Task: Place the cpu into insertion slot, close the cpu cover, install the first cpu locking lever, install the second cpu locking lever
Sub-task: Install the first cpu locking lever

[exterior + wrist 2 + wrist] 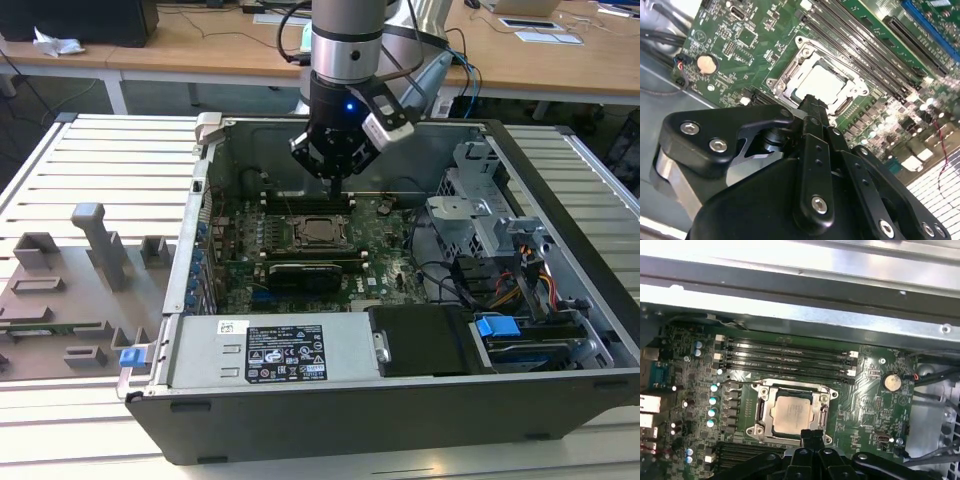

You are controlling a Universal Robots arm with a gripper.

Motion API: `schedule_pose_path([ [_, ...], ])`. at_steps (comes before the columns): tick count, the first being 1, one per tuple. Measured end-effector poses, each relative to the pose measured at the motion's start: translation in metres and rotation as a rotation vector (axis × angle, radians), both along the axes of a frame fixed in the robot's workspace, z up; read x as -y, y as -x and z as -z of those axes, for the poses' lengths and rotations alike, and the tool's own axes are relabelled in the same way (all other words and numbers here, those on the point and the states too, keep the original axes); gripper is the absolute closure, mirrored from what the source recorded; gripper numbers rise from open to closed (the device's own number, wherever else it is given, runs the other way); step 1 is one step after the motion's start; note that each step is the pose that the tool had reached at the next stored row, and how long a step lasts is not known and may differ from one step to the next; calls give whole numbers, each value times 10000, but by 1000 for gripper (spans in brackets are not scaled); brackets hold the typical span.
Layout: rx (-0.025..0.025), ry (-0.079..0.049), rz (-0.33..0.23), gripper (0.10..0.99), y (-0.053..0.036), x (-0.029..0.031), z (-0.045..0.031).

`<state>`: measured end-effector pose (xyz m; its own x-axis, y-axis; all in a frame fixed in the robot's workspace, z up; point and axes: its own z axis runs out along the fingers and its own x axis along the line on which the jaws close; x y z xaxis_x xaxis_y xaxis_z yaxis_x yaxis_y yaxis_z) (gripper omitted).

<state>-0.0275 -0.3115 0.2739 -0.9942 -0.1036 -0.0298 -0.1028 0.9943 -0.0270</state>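
Gripper (812,101): clenched shut, empty, near cpu (792,412); cpu seated beneath lowered cpu cover (796,388).

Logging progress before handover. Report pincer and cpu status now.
Pincer shut, holding nothing, just above cpu cover edge. Cpu seated, cover down around it. No obstruction seen over it.

Pale satin metal cpu (792,415), shiny silvery metal cpu cover (795,389), matt black hand (811,435)
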Motion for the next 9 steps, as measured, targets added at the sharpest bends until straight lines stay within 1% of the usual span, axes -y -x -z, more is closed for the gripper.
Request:
schedule_pose_path([
  [2, 1, 1, 381, 980, 0, 0, 0],
  [7, 0, 2, 1003, 980, 0, 0, 0],
  [8, 0, 2, 1280, 980, 0, 0, 0],
  [9, 0, 2, 1408, 980, 0, 0, 0],
])
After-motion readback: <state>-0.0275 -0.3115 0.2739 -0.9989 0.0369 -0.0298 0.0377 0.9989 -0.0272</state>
